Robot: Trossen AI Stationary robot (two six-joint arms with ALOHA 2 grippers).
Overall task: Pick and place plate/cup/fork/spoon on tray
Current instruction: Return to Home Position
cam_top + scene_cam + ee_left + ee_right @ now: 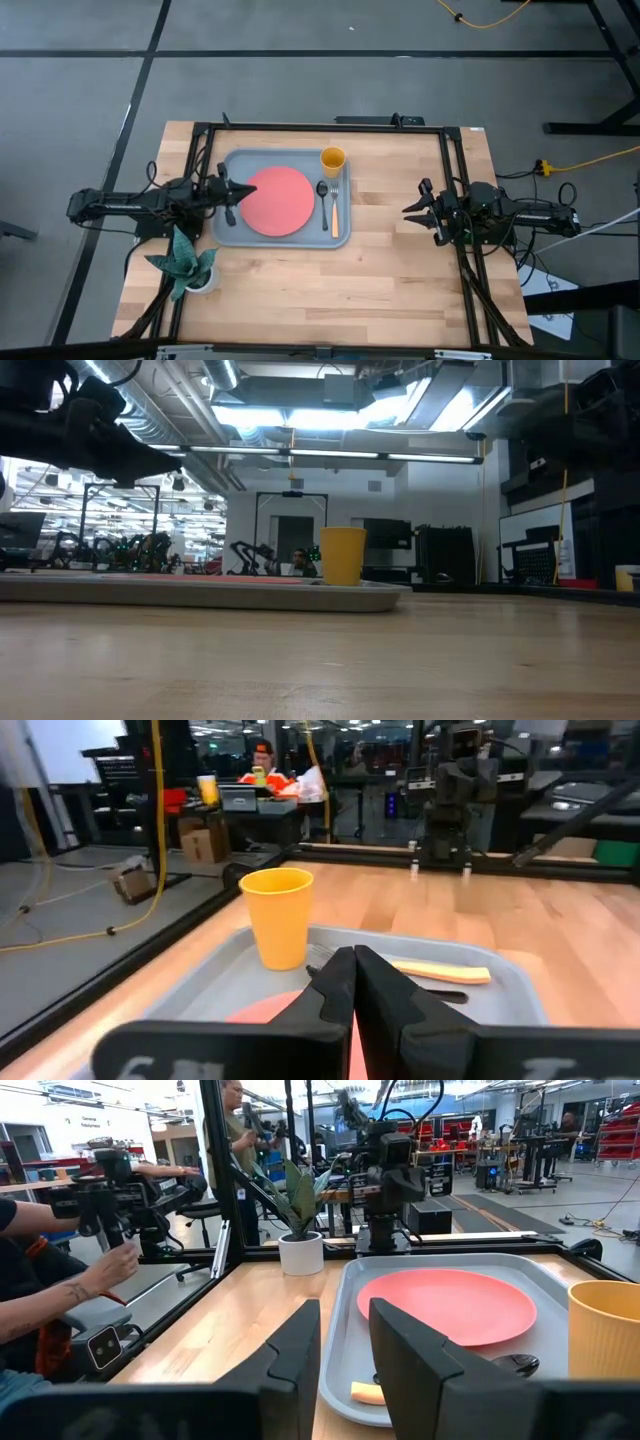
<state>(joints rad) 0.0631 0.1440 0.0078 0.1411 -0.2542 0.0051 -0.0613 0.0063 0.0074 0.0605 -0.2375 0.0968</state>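
The left gripper (352, 960) hangs over the left rim of the tray (270, 158), with its two fingers pressed together and holding nothing. Just beyond its tips the coral plate (278, 200) lies flat in the middle of the tray. Past the plate, the dark spoon (322, 195) and the orange-handled fork (335, 212) lie side by side, the spoon nearer to the plate. The yellow cup (332, 160) stands upright in the tray corner by their ends. Farther across the wooden table (400, 285), well apart from the tray, the right gripper (345, 1320) hovers with its fingers apart and empty.
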